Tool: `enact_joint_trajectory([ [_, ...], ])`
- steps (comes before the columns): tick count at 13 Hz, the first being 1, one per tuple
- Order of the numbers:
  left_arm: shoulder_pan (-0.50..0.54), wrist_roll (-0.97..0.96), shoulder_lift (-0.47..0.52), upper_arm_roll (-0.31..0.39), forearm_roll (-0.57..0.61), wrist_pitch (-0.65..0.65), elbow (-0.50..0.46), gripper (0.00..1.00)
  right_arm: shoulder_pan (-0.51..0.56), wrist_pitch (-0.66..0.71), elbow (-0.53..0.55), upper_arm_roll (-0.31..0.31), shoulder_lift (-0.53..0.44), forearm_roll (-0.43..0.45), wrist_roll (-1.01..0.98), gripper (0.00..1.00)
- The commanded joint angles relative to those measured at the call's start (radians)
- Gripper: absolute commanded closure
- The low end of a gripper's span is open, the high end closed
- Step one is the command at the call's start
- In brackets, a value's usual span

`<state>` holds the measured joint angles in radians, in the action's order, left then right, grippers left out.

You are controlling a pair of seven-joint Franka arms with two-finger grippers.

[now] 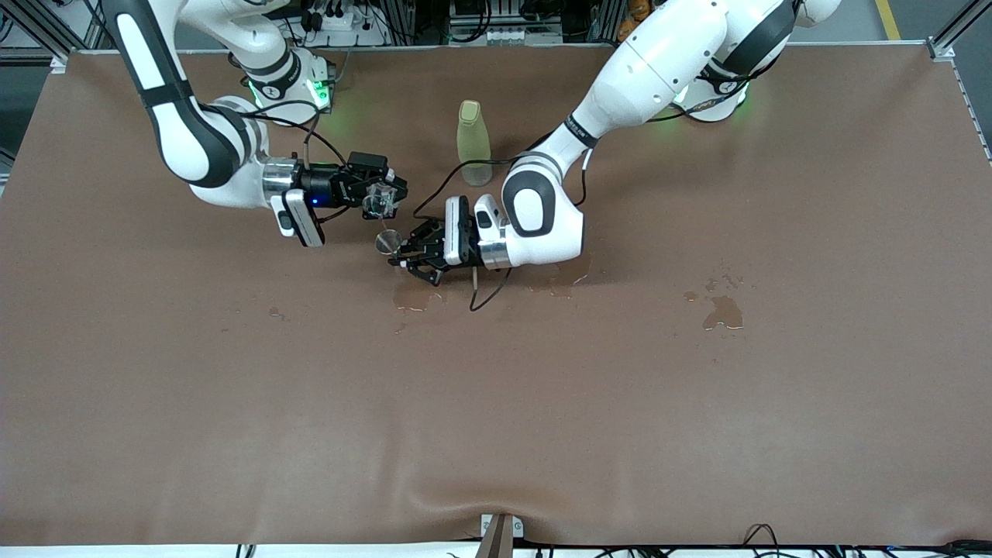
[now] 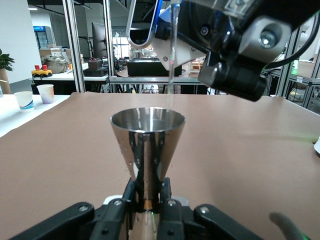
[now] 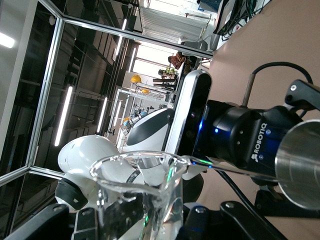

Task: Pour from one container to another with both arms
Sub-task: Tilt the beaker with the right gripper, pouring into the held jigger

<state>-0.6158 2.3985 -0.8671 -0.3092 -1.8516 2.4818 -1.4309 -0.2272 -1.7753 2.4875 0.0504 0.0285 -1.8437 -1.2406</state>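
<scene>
Two grippers were at work near the middle of the table (image 1: 697, 434): the left gripper (image 1: 408, 256) pinched the narrow waist of a steel cup (image 2: 147, 137) held upright, while the right gripper (image 1: 381, 195) clamped a clear glass beaker (image 3: 137, 192), tipped over that cup. Both looked light and stiff, the glass fragile and probably slippery when wet, so low, firm grips seemed wise. Both wrist views showed the thin stream (image 2: 172, 50) falling toward the cup, while only the front view showed puddles (image 1: 725, 311) and a pale bottle (image 1: 473, 143) standing nearer the robots' bases.
</scene>
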Motion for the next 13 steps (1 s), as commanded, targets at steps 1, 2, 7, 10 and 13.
enact_joint_trajectory([
  [1,0.001,0.024,0.014,-0.004,-0.029,0.012,-0.014,1.0,-0.003,-0.006,0.025,-0.004,-0.041,0.006,0.088,1.0],
  [2,0.001,0.024,0.014,-0.004,-0.029,0.012,-0.014,1.0,-0.003,-0.006,0.024,-0.004,-0.041,0.006,0.111,1.0],
  [7,0.001,0.022,0.016,-0.011,-0.031,0.012,-0.023,1.0,-0.003,-0.006,0.022,-0.004,-0.038,0.006,0.173,1.0],
  [10,0.001,0.022,0.016,-0.013,-0.031,0.012,-0.026,1.0,-0.003,-0.003,0.021,-0.004,-0.038,0.006,0.239,1.0],
  [13,0.001,0.022,0.017,-0.013,-0.031,0.012,-0.026,1.0,-0.001,-0.001,0.021,-0.004,-0.038,0.006,0.278,1.0],
])
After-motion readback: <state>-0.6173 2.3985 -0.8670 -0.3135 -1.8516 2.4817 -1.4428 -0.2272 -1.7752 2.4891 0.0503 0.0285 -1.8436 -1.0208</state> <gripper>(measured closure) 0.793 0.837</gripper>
